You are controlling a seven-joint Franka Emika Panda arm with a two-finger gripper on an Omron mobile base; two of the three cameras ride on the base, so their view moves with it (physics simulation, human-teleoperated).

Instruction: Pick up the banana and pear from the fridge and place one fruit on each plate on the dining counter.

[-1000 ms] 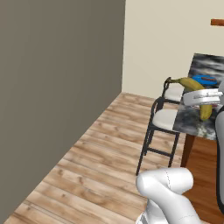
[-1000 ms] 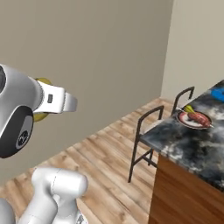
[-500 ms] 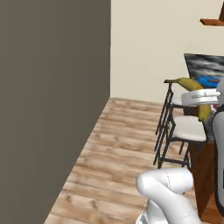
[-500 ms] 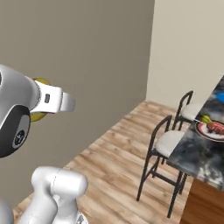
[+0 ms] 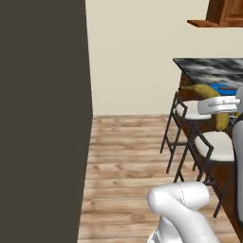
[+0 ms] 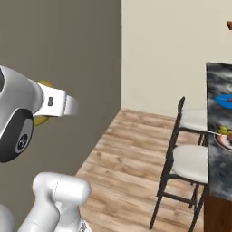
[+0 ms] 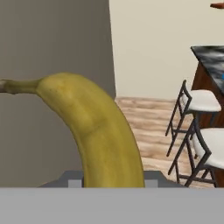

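Observation:
My gripper [image 5: 217, 109] is shut on the banana [image 5: 207, 94], a long yellow curved fruit held in the air beside the dining counter [image 5: 209, 70]. In the hand view the banana [image 7: 103, 131] rises close in front and hides the fingertips. On the marbled top lies the blue plate [image 6: 224, 100]. Nearer lies the red-rimmed plate [image 6: 223, 141], with a small yellow-green fruit on it that looks like the pear [image 6: 223, 131]. The fridge is out of view.
Two white-seated black stools [image 5: 216, 142] [image 5: 190, 110] stand along the counter's side. A dark grey wall [image 5: 42, 118] closes off the left. Wood floor [image 5: 128, 166] lies open between wall and stools. A wooden cabinet [image 5: 223, 14] hangs at top right.
The whole picture has shifted as the base moved: the wall edge, the stools and the counter sit differently in both base views. The banana stays in the shut gripper.

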